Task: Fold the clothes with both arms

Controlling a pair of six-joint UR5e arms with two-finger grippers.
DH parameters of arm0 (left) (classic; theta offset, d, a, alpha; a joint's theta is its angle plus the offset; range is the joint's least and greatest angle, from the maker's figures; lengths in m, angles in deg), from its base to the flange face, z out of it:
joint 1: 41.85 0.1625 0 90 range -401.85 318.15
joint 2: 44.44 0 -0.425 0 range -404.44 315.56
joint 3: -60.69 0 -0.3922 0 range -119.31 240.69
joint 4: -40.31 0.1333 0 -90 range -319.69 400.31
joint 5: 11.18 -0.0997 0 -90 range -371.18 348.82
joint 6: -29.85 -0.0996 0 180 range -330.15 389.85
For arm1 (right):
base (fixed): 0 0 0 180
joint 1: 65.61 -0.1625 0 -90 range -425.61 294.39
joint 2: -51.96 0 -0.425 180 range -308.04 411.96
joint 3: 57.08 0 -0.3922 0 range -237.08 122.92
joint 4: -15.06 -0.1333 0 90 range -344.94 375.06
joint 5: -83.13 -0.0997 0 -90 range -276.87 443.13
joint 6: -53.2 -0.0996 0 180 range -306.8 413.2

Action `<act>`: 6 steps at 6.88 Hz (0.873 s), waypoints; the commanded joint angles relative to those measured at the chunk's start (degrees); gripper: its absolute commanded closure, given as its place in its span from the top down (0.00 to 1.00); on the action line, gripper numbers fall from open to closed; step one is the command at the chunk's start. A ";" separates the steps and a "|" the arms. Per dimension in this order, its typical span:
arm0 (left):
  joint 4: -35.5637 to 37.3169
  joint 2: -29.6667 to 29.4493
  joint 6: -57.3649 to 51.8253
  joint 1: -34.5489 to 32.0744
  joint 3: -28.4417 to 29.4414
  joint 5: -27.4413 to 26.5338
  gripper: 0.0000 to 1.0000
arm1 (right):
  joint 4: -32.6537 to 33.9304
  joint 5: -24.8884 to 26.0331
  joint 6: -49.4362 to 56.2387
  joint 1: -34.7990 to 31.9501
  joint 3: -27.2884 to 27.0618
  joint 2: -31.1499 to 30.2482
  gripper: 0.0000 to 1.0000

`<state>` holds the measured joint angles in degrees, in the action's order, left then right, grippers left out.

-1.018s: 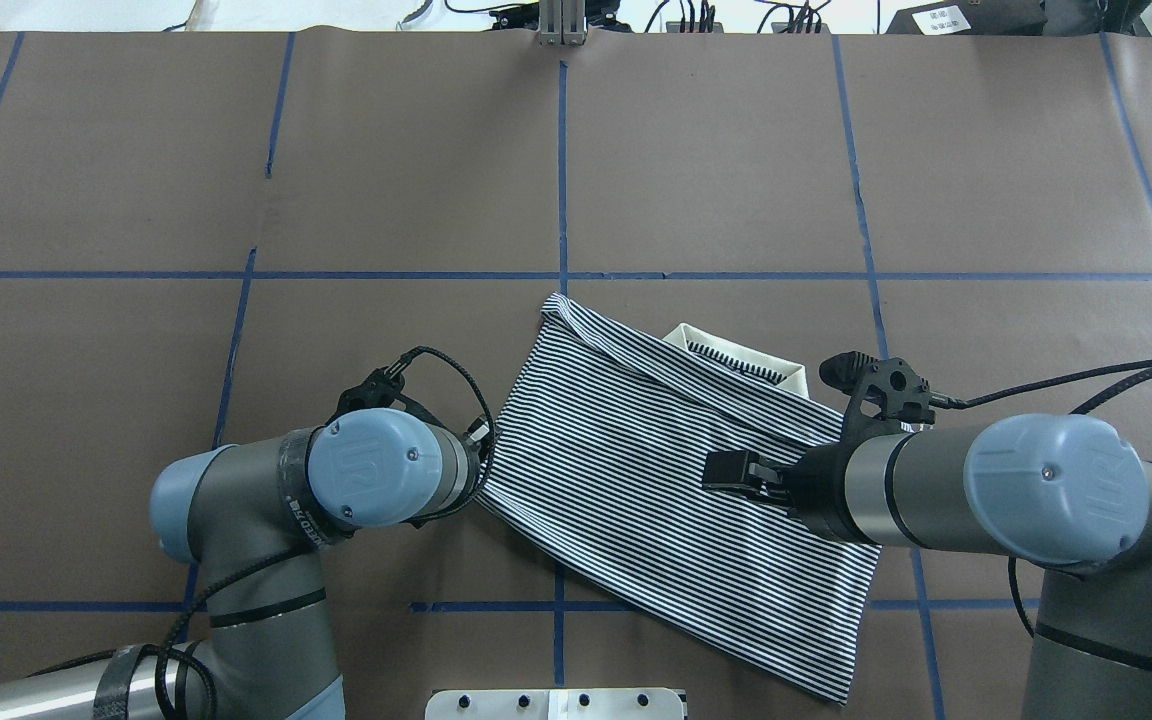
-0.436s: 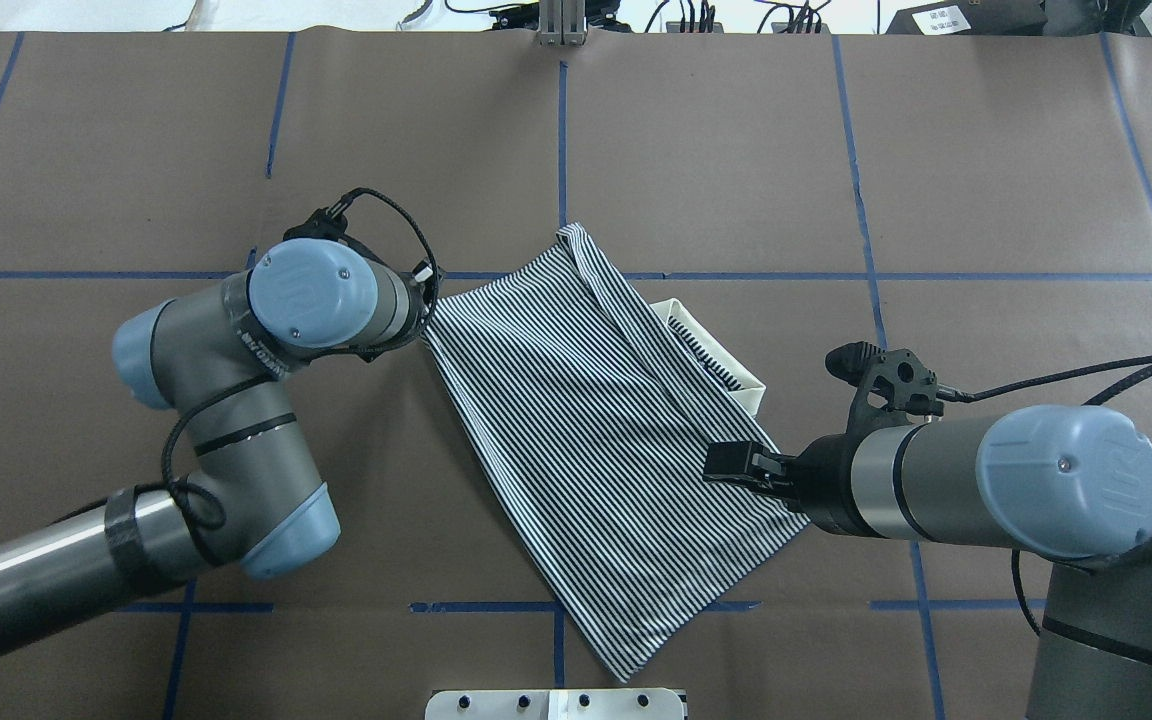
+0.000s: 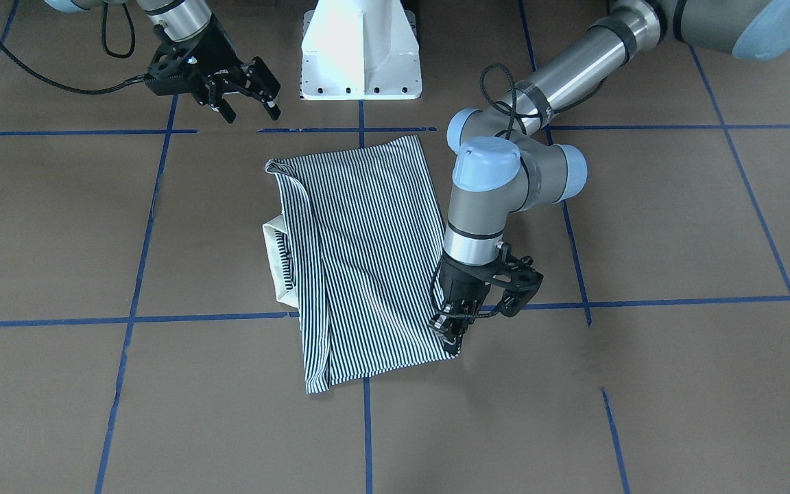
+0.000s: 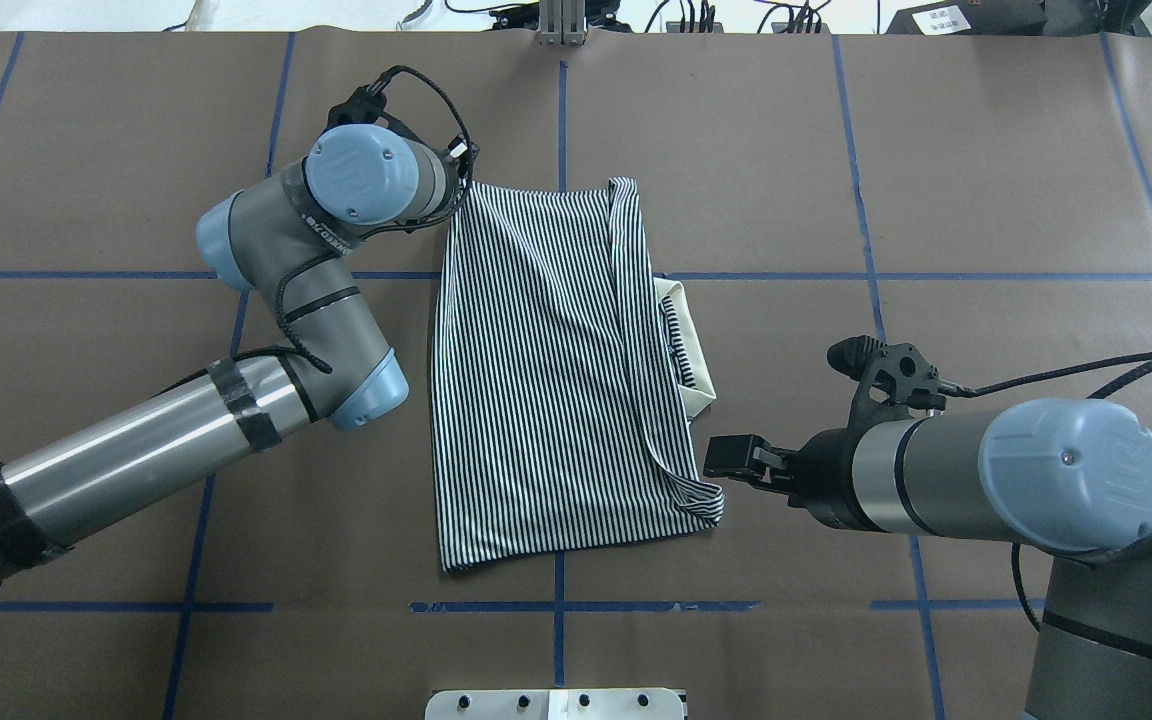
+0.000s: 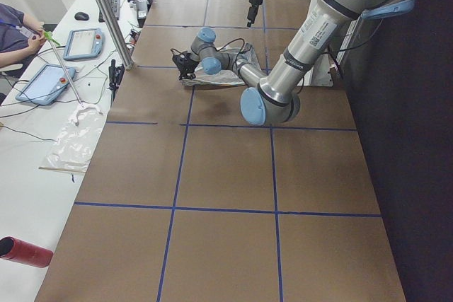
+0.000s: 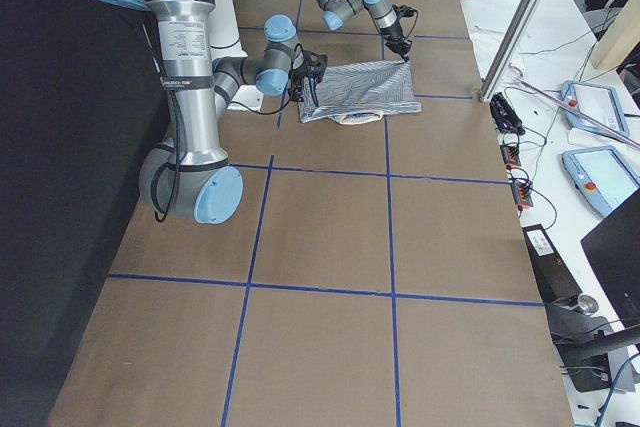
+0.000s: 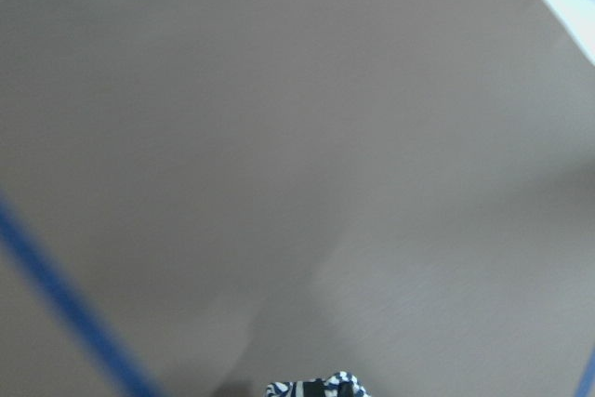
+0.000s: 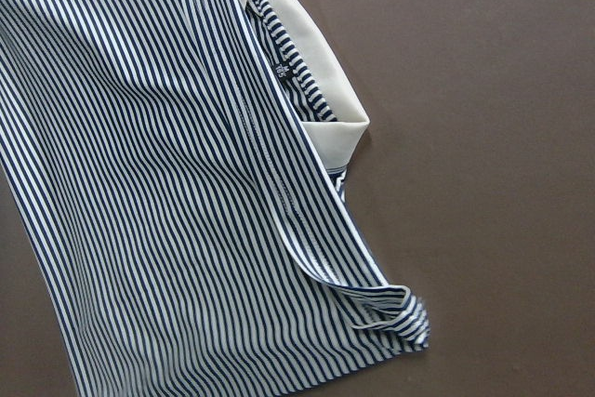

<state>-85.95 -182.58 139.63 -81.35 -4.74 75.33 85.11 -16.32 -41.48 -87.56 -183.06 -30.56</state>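
The clothes are one navy-and-white striped polo shirt (image 4: 556, 370), folded into an upright rectangle at the table's middle, and also seen in the front view (image 3: 367, 261). Its cream collar (image 4: 691, 350) sticks out on the right side and shows close up in the right wrist view (image 8: 316, 81). My left gripper (image 3: 451, 335) is shut on the shirt's far left corner, under the wrist (image 4: 376, 190) in the overhead view. A scrap of striped cloth (image 7: 316, 386) shows at the left wrist view's bottom edge. My right gripper (image 3: 251, 108) hangs open and empty above the table, beside the shirt's near right corner (image 4: 706, 505).
The white pedestal base (image 3: 361, 48) stands at the table's near edge, between the arms. Blue tape lines (image 4: 561, 120) grid the brown table cover. A side bench with tablets (image 5: 49, 83) and a seated person (image 5: 14, 30) runs past the far edge, with a metal post (image 6: 520, 17).
My left gripper has dragged its shirt corner away from the robot, swinging the shirt from a diagonal lie to a straight one. The right gripper stayed put; the shirt slid out from under it.
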 commanded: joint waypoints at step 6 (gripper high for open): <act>1.74 0.74 -19.43 -3.04 -0.95 5.48 1.00 | 4.19 2.16 8.86 -2.48 11.25 11.39 1.00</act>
<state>-88.66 -183.89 121.50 -84.16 -1.32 76.89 87.72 -14.27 -35.80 -89.51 -175.39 -22.34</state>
